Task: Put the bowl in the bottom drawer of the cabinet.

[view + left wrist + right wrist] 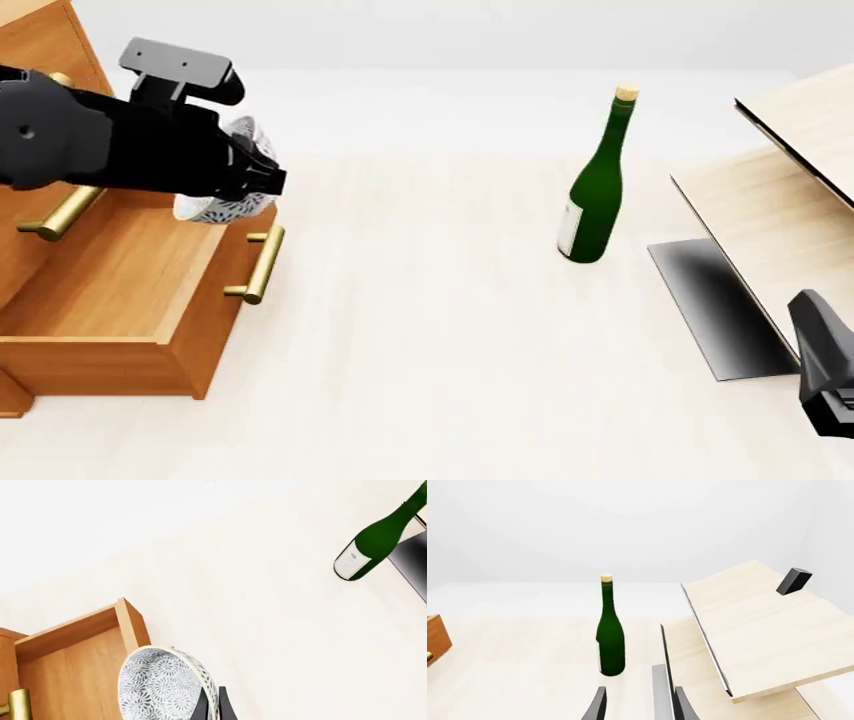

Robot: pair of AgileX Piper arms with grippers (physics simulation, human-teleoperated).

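**Bowl Held Above Open Bottom Drawer**

Clearly gripped by the left gripper (212, 705): the bowl (163, 685), pinched at its rim between the dark fingers and tipped on edge, speckled inside showing. Hung over the far front corner of the bottom drawer (114, 290), not resting on the drawer floor. Seen from the front with much of the bowl (224, 205) showing above and below the left gripper's fingers.

Pulled well out from the cabinet (40, 45), that drawer, with its brass bar handle (256, 265) on the front face and its wooden floor bare. Carried a second brass handle (56, 212) on the cabinet front just above the drawer.

Stood upright on the table (441, 380), well away from the cabinet, a green bottle (594, 190) with a white label and pale cap. Sat beyond the bottle, farther still from the cabinet, the pale wood furniture (787, 180) with a black panel (714, 305).

Kept farthest from the cabinet, beside the black panel, the right gripper (637, 702), fingers spread apart and holding nothing.
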